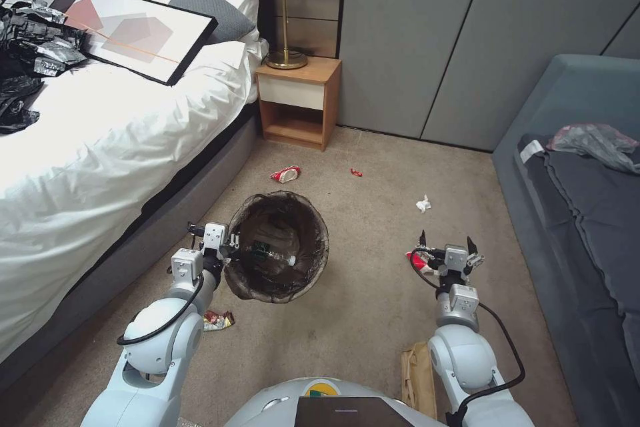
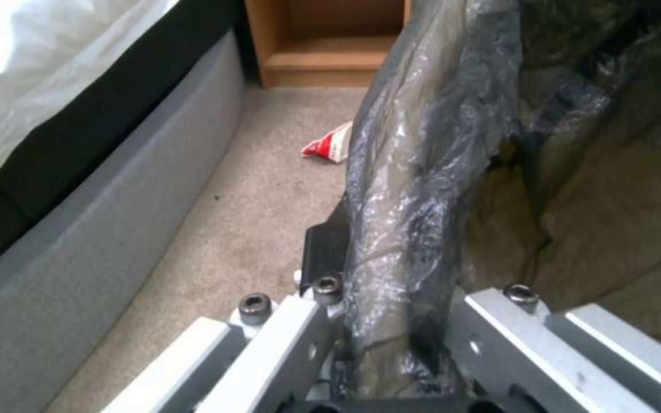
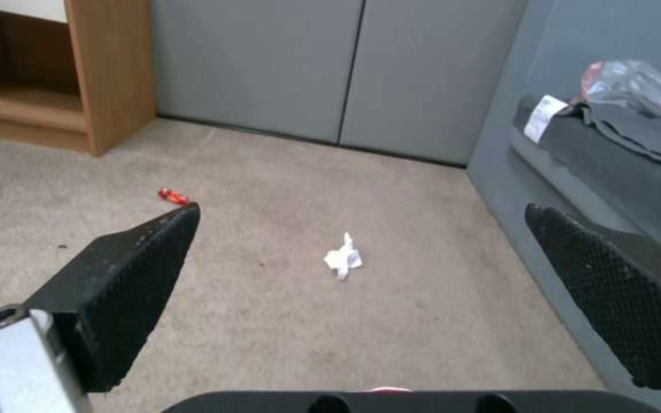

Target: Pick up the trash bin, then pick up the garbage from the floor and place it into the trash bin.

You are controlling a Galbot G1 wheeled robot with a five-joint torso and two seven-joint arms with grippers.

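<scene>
Wore glossy white rounded shells on the left arm (image 1: 163,333) and the right arm (image 1: 463,353), with squarish silver-grey blocks at the wrists. Carried a black cable (image 1: 175,320) looped beside the left forearm and another black cable (image 1: 507,347) trailing along the right. Ended in the left gripper (image 1: 233,247), built of pale grey metal bars fixed with dark socket-head screws (image 2: 255,303), and the right gripper (image 1: 447,240), with black, pointed jaws faced in dimpled pads (image 3: 128,287). Bore a green-and-yellow mark (image 1: 319,388) and a dark panel (image 1: 347,410) on the white torso (image 1: 267,407).
</scene>
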